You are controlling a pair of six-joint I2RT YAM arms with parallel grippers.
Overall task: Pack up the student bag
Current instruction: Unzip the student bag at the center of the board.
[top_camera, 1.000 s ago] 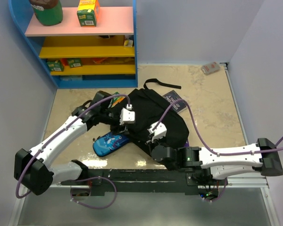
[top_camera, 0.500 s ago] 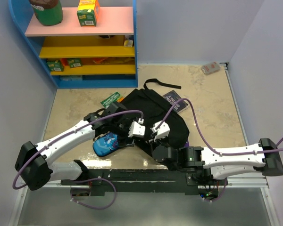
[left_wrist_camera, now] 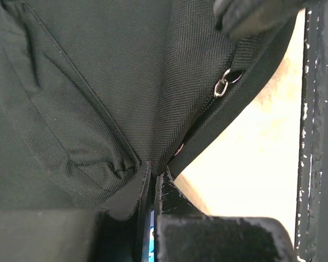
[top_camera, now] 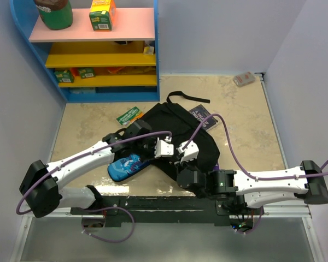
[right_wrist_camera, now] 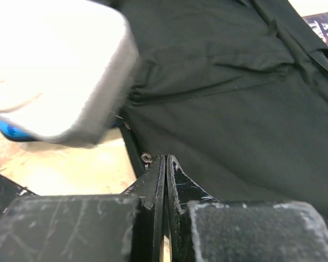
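The top camera sits high behind the 2 arms and faces down and forward, with the arm bases along the bottom of the frame and the shelf at upper left. The left wrist camera looks past the left gripper, very close to the backpack, with the table at right. The right wrist camera, behind the right gripper, is equally close. All 3 views share the backpack's near edge.

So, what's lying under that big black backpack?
A dark book pokes out from under the backpack's far right edge. Something purple also peeks out at the right edge, and a green and orange book at the far left edge; the rest of them is covered by the fabric.
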